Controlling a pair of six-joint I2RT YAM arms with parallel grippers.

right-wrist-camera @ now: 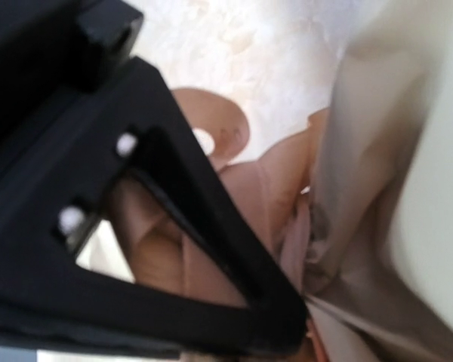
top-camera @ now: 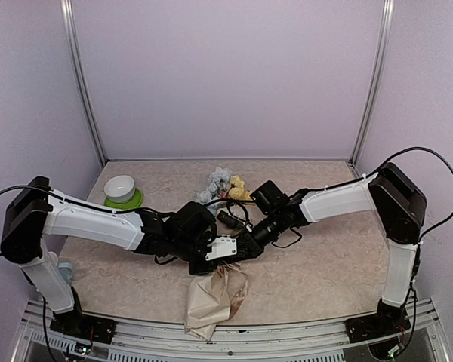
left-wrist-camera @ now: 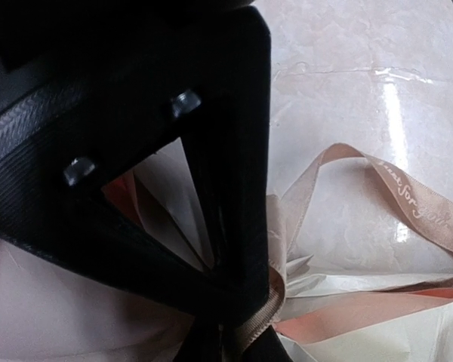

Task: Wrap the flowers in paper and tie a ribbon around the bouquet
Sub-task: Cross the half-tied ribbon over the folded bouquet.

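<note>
Beige crinkled paper (top-camera: 210, 300) lies on the marbled cream surface (top-camera: 325, 271), at its near edge. Just beyond, the left claw (left-wrist-camera: 238, 335) pinches the narrow tan-brown ribbon (left-wrist-camera: 408, 200). The right claw (right-wrist-camera: 298, 332) is pressed together at the gathered ribbon, and what it holds is unclear. Cinching probably wants level, opposed pulls that spare the paper. Farther off lie the flowers (top-camera: 225, 185), pale blue and yellow, then a white bowl (top-camera: 120, 186) on a green dish (top-camera: 128, 202), before lilac walls (top-camera: 234, 75).

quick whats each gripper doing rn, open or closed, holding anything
left gripper: closed on the ribbon
right gripper: closed, tips at the ribbon and the paper; whether it grips either cannot be told
</note>
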